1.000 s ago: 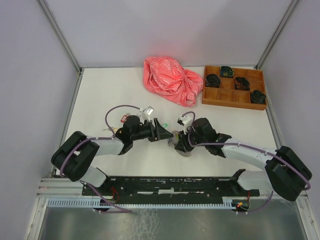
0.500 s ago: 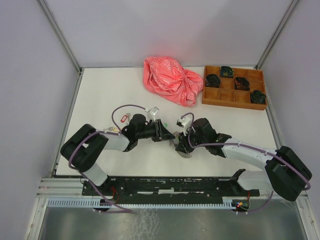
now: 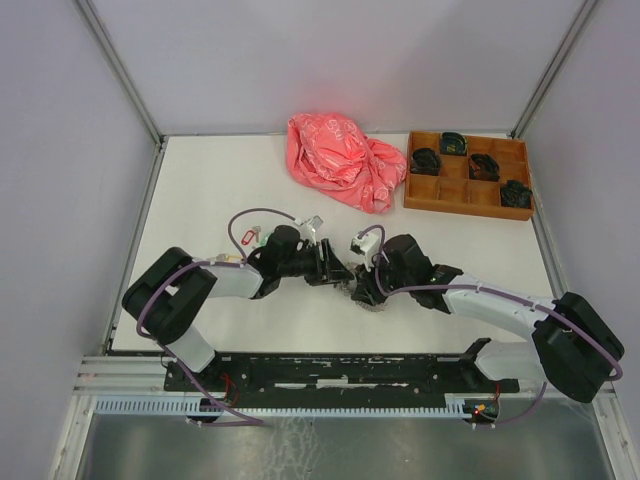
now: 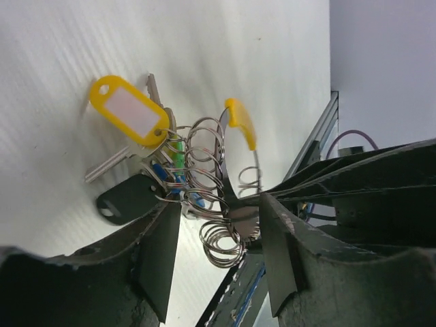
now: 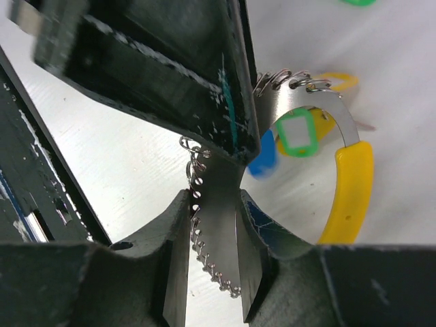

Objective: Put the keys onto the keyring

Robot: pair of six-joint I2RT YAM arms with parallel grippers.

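right tool (image 5: 214, 204) was pinched narrow on the flat metal strip of the keyring (image 5: 340, 121), holding it over the middle of the worktop (image 3: 220, 180), with the yellow band (image 5: 351, 194) curving off to one side. left tool (image 4: 218, 235) stood wide, its jaws straddling the small split rings (image 4: 204, 157) strung along that strip, so the keyring lay straight ahead of it, end-on between the two tools. a yellow-tagged key (image 4: 133, 112), a green tag (image 5: 295, 133) and a blue tag (image 5: 262, 160) appeared to be strung on already. a red tag (image 3: 248, 238) lay loose on the worktop beside the left arm, which looked the nearer one to fetch it.
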